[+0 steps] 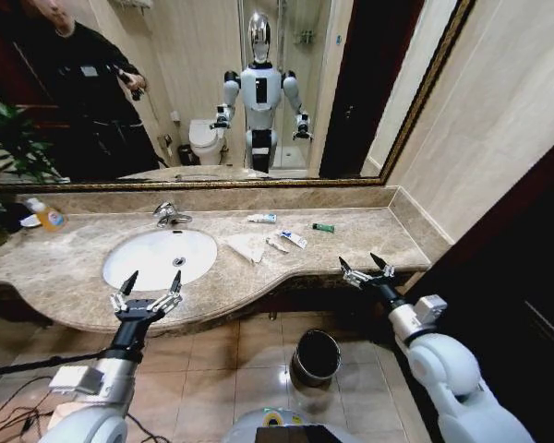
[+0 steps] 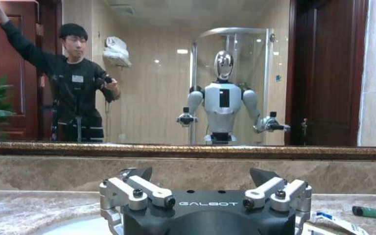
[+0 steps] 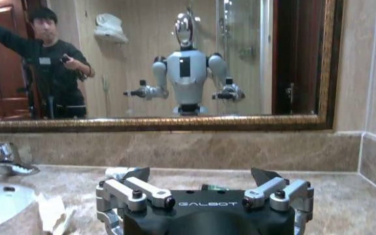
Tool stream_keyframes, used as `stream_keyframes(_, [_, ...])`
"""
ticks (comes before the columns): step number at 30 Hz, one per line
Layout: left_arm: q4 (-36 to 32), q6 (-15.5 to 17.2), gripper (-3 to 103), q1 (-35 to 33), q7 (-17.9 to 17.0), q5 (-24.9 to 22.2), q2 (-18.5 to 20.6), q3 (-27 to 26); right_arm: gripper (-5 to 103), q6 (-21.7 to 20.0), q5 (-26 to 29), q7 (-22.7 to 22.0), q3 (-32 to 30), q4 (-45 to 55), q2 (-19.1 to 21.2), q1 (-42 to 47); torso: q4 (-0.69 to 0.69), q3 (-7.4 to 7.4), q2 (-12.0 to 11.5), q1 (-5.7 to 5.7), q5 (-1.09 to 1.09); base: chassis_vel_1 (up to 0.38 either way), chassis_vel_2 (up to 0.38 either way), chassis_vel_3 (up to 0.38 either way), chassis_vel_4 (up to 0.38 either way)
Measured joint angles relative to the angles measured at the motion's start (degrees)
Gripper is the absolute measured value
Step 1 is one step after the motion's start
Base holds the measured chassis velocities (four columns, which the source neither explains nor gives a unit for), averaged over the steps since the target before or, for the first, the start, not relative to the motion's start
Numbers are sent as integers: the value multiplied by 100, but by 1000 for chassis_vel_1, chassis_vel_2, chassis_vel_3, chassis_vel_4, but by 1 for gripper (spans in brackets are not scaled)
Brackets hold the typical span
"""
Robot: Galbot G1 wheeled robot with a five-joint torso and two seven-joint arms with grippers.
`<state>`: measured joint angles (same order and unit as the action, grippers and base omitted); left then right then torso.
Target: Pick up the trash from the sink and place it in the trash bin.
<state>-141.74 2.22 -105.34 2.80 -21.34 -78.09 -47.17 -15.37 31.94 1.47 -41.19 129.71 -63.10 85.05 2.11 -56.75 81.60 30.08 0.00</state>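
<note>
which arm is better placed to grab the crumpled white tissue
Probably left: the open right gripper hovers at the counter edge; the open left gripper sits before the white oval sink, nearer the crumpled white tissue.

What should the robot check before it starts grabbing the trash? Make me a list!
1. Left gripper open: ok, fingers spread, hovering at the sink's front edge.
2. Right gripper open: ok, hovering at the counter edge.
3. Trash found: ok, tissue, two tubes, another tube and green piece lie on the counter beside the sink.
4. Trash inside the basin: not ok, none seen there.
5. Trash bin ready: ok, upright and open on the floor below.
</note>
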Motion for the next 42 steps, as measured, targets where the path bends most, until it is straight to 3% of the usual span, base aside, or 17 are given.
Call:
stream_keyframes(17, [0,0,100,0,0,0,0,0,100,19,615,633,-297,-208,289,-125,0,0,0,0,-2,0,0,0,0])
stream_keyframes(26, [0,0,100,0,0,0,0,0,100,156,425,1086,-348,-432,51,-5,0,0,0,0,0,0,0,0,0])
stream_keyframes(42, [0,0,100,0,0,0,0,0,100,332,341,1032,-70,-843,7,-258,0,0,0,0,0,0,0,0,0])
